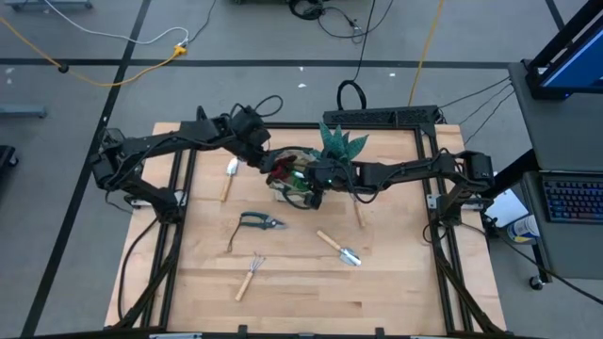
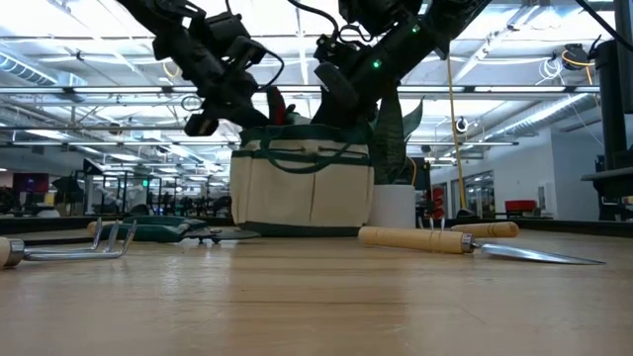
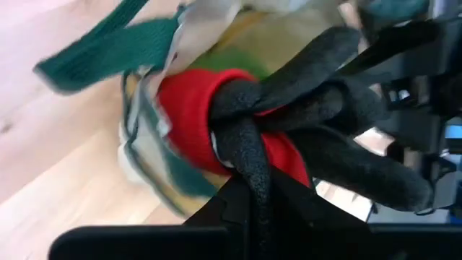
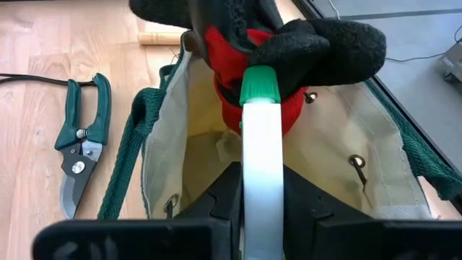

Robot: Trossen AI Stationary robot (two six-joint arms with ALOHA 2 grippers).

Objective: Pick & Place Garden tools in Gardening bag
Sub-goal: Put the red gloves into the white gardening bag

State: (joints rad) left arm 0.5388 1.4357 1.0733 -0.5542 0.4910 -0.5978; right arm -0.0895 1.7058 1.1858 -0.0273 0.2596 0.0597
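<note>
The left gripper [image 1: 268,162] hangs over the near-left rim of the gardening bag [image 2: 302,188], its fingers pinched on the red-black gloves [image 3: 274,137]; the cuff and dark fingers of the gloves bunch at its tip, just above the bag's open mouth. The gloves hang straight down from the grip, so the move ahead is, I judge, a short drop and release into the bag, with the bag directly below and no sideways travel needed

The right gripper [image 1: 316,177] sits over the same mouth from the opposite side, closed on a slim pale object with a green cap; its long axis runs in line with the fingers and points down into the bag. In the right wrist view the gloves lie against the cap, so the two loads crowd each other and the room inside the rim is tight

Outward from the bag, toward the table's near edge, lie the pruning shears [image 1: 258,223], closest and slightly left, then the trowel [image 1: 338,248] to the right and the hand rake [image 1: 250,275] nearest the edge. A second trowel [image 1: 229,176] lies left of the bag, under the left arm. The teal plant [image 1: 339,143] stands just behind the bag. The loop handles droop outside the rim and could snag
</note>
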